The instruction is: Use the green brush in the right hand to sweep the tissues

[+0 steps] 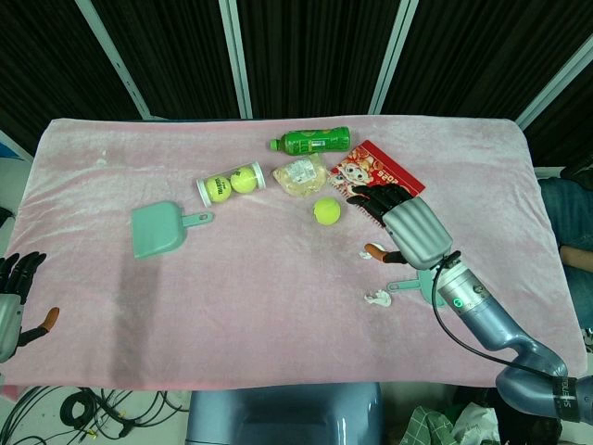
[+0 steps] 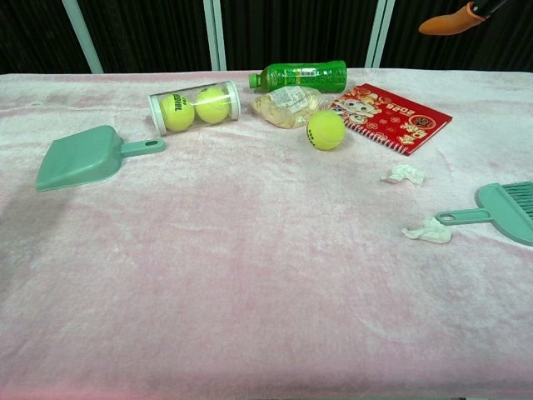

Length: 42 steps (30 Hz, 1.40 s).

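The green brush (image 2: 502, 207) lies flat on the pink cloth at the right, handle pointing left. In the head view my right forearm covers most of the brush (image 1: 419, 284). One crumpled tissue (image 2: 428, 231) sits right by the handle tip, and a second tissue (image 2: 404, 173) lies a little farther back. My right hand (image 1: 406, 221) hovers above the table behind the brush, fingers spread, holding nothing; only its orange thumb tip (image 2: 454, 18) shows in the chest view. My left hand (image 1: 16, 298) hangs off the table's front left edge, fingers apart and empty.
A green dustpan (image 1: 156, 229) lies at the left. At the back stand a tube of tennis balls (image 1: 230, 184), a green bottle (image 1: 311, 141), a wrapped snack (image 1: 300, 174), a loose tennis ball (image 1: 326, 210) and a red booklet (image 1: 369, 167) under my right fingers.
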{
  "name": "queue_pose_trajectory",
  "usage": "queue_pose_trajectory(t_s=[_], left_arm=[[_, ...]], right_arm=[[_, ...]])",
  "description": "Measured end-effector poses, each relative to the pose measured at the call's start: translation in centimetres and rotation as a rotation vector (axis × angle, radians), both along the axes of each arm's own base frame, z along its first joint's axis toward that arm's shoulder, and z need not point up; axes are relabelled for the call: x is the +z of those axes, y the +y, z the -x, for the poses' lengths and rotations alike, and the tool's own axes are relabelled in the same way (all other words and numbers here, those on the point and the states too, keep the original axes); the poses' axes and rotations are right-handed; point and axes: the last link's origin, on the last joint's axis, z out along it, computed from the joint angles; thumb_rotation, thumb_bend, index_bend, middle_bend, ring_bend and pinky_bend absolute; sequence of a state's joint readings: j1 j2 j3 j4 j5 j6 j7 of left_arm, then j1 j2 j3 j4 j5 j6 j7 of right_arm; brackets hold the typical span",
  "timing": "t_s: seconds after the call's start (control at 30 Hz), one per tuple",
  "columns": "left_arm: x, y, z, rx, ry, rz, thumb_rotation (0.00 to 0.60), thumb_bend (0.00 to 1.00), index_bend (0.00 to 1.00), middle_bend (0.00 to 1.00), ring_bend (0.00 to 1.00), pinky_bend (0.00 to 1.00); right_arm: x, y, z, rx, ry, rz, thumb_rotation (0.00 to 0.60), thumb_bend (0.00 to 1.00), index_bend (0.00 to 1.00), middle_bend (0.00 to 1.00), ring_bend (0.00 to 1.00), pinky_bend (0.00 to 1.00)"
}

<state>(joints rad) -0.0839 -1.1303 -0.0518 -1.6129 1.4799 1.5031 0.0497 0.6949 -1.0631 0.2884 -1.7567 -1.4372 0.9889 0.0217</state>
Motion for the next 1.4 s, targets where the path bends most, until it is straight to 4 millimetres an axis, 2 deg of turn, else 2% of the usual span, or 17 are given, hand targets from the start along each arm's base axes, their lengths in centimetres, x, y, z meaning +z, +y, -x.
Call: queue_pose_trajectory(t_s=[0.43,0.67,1.03,1.23,1.4], left_arm=[[0.0,0.0,0.1,0.012,-0.008,-0.007,0.600,0.30,0.08,0.09,0.00,0.00],[-0.1,0.3,0.1,0.024,-0.013,-0.001,0.600,0.30,0.08,0.09,0.00,0.00],[0.0,0.1,0.1,0.025,-0.015,-0.009,0.600,0.30,0.08,0.09,0.00,0.00],[0.0,-0.1,0.1,0.035,-0.024,-0.014,0.600,0.30,0.07,0.09,0.00,0.00],[0.0,-0.1,0.2,0.044,-0.037,-0.015,0.600,0.30,0.07,0.08,0.00,0.00]], right_arm=[[-0.3,0.1,-0.9,0.006,0.013,-0.009,0.600,0.16,0.23,0.18,0.17,0.19],[-0.4,-0.4,0.4,-0.065,0.025,-0.006,0.600,0.16,0.23,0.18,0.16,0.19],[-0.8,-0.1,1.7,-0.090,0.051,-0.009,0.600,0.16,0.22,0.21,0.16,0.19],[-2.2,0.5,3.7,-0.133,0.162,-0.017,0.600,0.16,0.25,0.24,0.16,0.19],[-3.1,1.0,6.6,-0.264,0.161,-0.067,0.600,0.16,0.31,0.31,0.16,0.19]])
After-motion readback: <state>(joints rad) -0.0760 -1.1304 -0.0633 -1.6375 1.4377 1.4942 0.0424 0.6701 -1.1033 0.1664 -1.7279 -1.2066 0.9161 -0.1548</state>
